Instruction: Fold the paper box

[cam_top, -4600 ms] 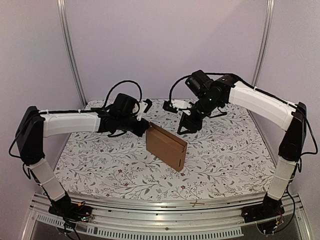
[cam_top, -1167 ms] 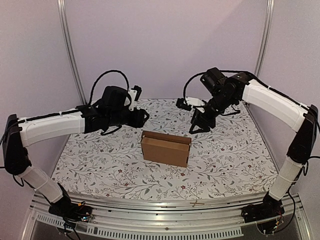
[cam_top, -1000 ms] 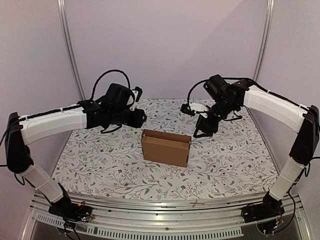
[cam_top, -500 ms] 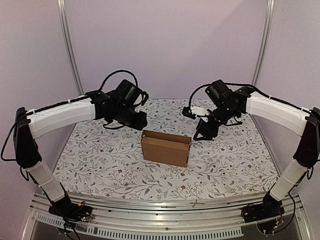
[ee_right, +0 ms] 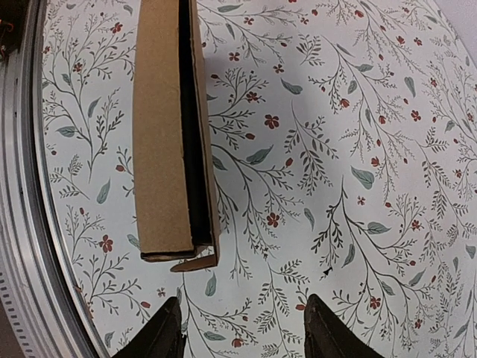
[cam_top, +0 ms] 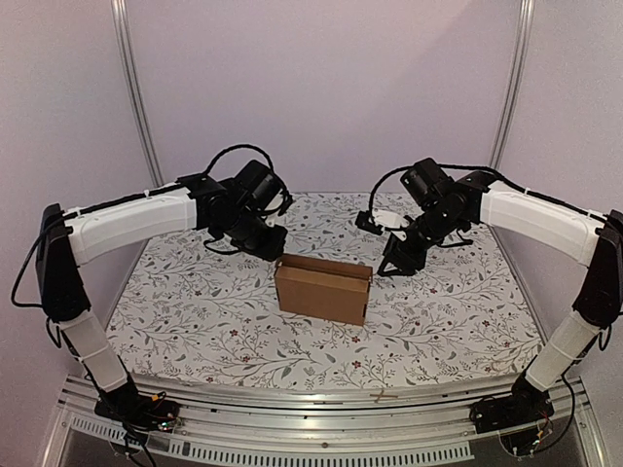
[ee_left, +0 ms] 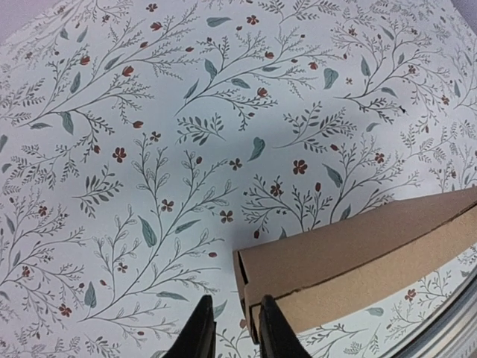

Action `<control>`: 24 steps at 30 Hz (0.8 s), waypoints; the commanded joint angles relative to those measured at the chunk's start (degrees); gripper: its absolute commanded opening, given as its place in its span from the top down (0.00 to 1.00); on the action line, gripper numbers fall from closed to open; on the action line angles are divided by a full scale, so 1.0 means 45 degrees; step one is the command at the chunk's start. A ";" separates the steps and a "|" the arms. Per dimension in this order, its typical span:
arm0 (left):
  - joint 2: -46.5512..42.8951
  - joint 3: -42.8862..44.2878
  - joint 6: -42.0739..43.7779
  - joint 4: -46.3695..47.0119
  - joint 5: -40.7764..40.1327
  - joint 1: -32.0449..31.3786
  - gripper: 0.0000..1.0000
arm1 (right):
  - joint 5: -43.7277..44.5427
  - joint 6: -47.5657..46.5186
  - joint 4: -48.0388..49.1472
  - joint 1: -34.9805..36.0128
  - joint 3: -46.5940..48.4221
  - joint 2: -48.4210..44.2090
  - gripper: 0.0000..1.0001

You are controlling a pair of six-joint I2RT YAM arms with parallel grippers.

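Observation:
The paper box (cam_top: pixel 321 290) is a thin brown cardboard box standing on its long edge in the middle of the table. In the right wrist view (ee_right: pixel 158 127) a dark slit runs along its top and a small flap (ee_right: pixel 195 261) sticks out at one end. My left gripper (cam_top: pixel 269 239) hangs just behind the box's top left corner. In its wrist view (ee_left: pixel 232 328) the jaws are a narrow gap apart with nothing between them, and the box corner (ee_left: pixel 358 253) lies beside one finger. My right gripper (cam_top: pixel 391 261) is half open and empty (ee_right: pixel 242 328), behind the box's right end.
The table is covered with a white floral cloth (cam_top: pixel 195 311). A metal rail (cam_top: pixel 321 397) runs along the near edge and also shows in the right wrist view (ee_right: pixel 30 224). Plain walls and two upright posts (cam_top: pixel 136 97) enclose the back and sides.
Earlier my left gripper held the box turned at an angle; now the box stands free on the table. Since then my left wrist has turned and risen a little, and my right gripper has lowered.

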 commanded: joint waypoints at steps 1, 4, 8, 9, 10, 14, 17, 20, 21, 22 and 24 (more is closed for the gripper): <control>0.0456 0.0284 0.0116 -0.0357 0.0297 -0.0120 0.79 | -0.0211 -0.0022 0.0038 -0.0039 -0.0106 -0.0269 0.46; 0.0573 0.0335 0.0072 -0.0401 0.0405 -0.0163 0.78 | -0.0116 -0.0060 0.0014 -0.0040 -0.0097 -0.0228 0.46; 0.0643 0.0318 0.0158 -0.0435 0.0366 -0.0256 0.81 | -0.0210 -0.0106 -0.0030 -0.0044 -0.0088 -0.0153 0.46; 0.0657 0.0318 0.0189 -0.0435 0.0369 -0.0273 0.82 | -0.0199 -0.0132 -0.0044 -0.0050 -0.0078 -0.0133 0.46; 0.0679 0.0318 0.0205 -0.0429 0.0369 -0.0276 0.84 | -0.0212 -0.0165 -0.0060 -0.0050 -0.0069 -0.0101 0.46; 0.0750 0.0355 0.0239 -0.0397 0.0386 -0.0295 0.91 | -0.0307 -0.0282 -0.0182 -0.0050 -0.0068 -0.0049 0.46; 0.0800 0.0391 0.0329 -0.0269 0.0402 -0.0315 0.97 | -0.0535 -0.0491 -0.0358 -0.0044 -0.0116 -0.0085 0.47; 0.0960 0.0572 0.0493 -0.0265 0.0549 -0.0315 1.00 | -0.0556 -0.1168 -0.0579 -0.0042 -0.0192 -0.0116 0.47; 0.1022 0.0631 0.0597 -0.0265 0.0572 -0.0315 1.00 | -0.0506 -0.1480 -0.0635 -0.0052 -0.0254 -0.0134 0.47; 0.1098 0.0689 0.0683 -0.0289 0.0548 -0.0315 1.00 | -0.0383 -0.1937 -0.0630 -0.0056 -0.0338 -0.0174 0.48; 0.1184 0.0802 0.0790 -0.0330 0.0491 -0.0315 1.00 | -0.0109 -0.2699 -0.0665 -0.0049 -0.0444 -0.0185 0.50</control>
